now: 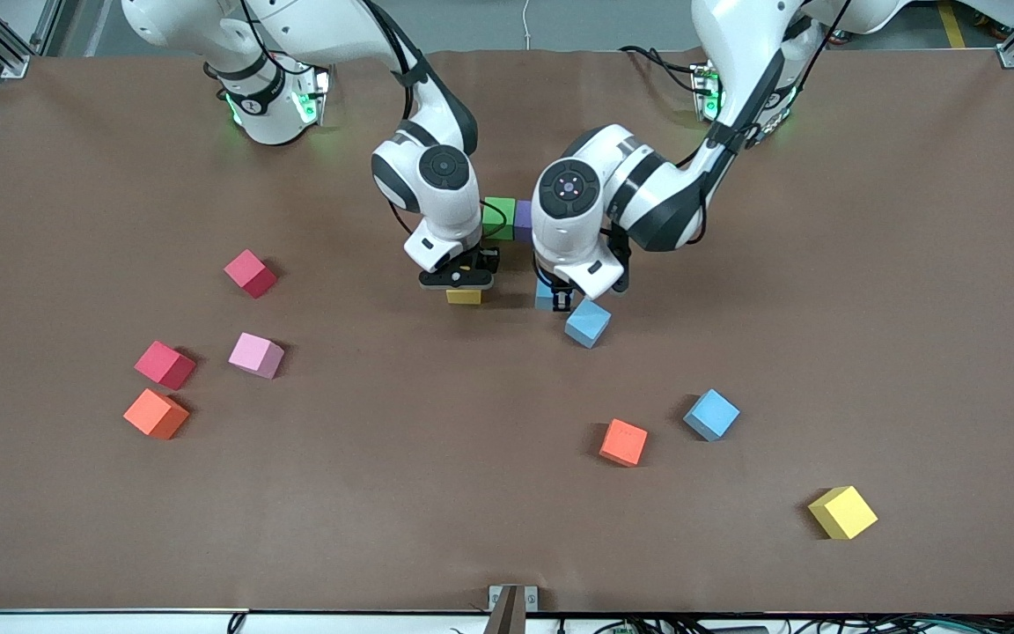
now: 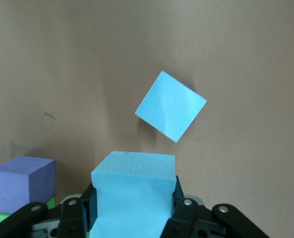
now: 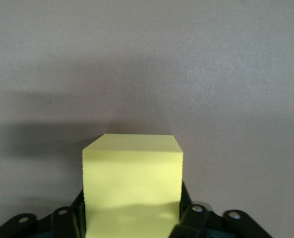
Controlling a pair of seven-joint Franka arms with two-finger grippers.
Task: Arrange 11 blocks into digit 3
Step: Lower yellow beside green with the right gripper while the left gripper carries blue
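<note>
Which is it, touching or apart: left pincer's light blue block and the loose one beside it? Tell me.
Apart. The left wrist view shows bare table between the held light blue block and the loose one.

You get no readable text, label, brand, number or sign in any view. The blocks show plain faces, the brown table cover [image 1: 507, 493] is unmarked, and the round caps on the arm joints carry no legible marking.

Left claw [image 1: 560, 295] held high mid-table, right claw [image 1: 463, 282] beside it
</note>
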